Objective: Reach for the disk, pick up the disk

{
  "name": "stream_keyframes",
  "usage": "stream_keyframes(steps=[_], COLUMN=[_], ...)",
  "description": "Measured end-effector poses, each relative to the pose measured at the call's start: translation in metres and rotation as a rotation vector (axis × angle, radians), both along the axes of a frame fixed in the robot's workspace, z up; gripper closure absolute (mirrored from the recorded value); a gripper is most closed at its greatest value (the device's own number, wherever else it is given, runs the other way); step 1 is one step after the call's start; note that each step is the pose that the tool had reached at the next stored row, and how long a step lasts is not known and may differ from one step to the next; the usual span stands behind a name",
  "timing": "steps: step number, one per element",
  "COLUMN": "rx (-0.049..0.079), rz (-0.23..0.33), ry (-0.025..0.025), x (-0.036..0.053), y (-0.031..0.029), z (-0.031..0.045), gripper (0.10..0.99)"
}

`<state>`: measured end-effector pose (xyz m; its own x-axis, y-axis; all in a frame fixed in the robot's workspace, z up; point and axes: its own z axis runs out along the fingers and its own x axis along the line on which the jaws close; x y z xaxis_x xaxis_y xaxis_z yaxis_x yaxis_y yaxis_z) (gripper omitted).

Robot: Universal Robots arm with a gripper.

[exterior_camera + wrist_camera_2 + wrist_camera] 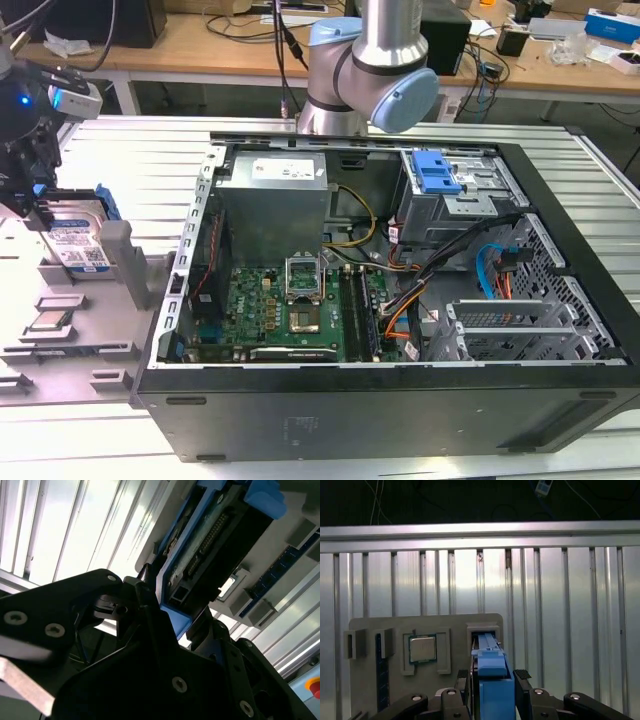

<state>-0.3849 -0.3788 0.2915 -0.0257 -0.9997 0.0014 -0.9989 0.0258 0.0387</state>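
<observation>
At the exterior view's far left, well apart from the open black metal computer case (380, 420), I see my black gripper (42, 208). The frame edge cuts off much of its body. Its jaws are part open around the flat silver disk (78, 245), a rectangular hard drive with a white-and-blue label in a bright blue plastic bracket. In the first wrist view the fingers (522, 679) stand at both flanks of the bracket with a gap still left. The disk stands on edge in the pale grey moulded fixture (120, 260) beside the case. Its lower end is hidden in the slot. On the same fixture, level with the case's front half, a small square silver CPU chip (50, 322) lies flat. Inside the case, at its far right corner, sits a grey drive cage with a blue latch (437, 175).
</observation>
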Motion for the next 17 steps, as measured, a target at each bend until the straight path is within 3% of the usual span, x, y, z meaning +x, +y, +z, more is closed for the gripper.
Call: stream_keyframes(steps=[4, 8, 17], rx=[0.0, 0.0, 0.0], rz=[0.0, 0.0, 0.0], ry=[-0.0003, -0.0003, -0.0003], x=[0.0, 0.0, 0.0], y=[0.0, 0.0, 0.0], z=[-0.0003, -0.0005, -0.001], gripper=[0.604, 0.718, 0.718])
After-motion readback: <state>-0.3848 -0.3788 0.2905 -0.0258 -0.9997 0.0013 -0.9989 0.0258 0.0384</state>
